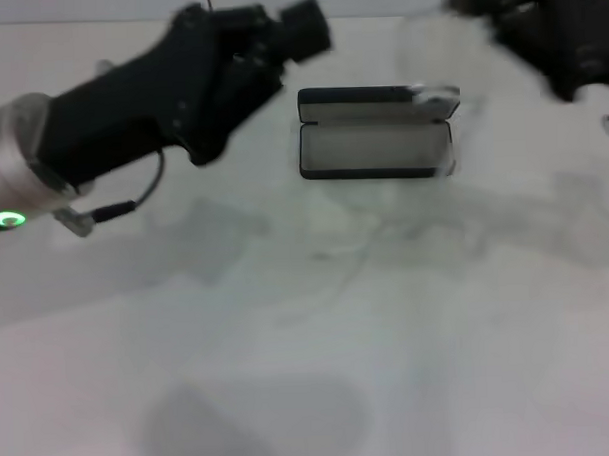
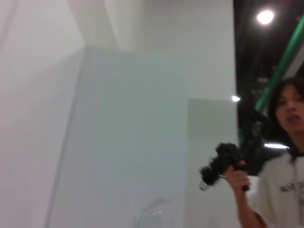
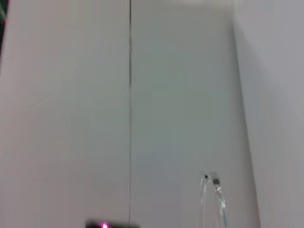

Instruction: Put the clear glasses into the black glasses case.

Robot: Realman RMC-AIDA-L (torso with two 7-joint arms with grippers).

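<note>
The black glasses case [image 1: 374, 132] lies open on the worktop, well towards the far side and a little right of centre. It is oblong with rounded corners. Its lid stands up behind the tray, and both show pale grey lining. The clear glasses [image 1: 432, 95] are held in my right gripper, well above the worktop, though they look nearly colourless and blurred. In the right wrist view one thin see-through arm [image 3: 214, 197] shows with a small hinge.

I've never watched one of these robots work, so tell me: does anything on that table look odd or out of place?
Not really: the clear plastic glasses are not down in the open oblong black glasses case. They are up in the air, held in my right gripper. Nothing looks spilled or broken.
</note>
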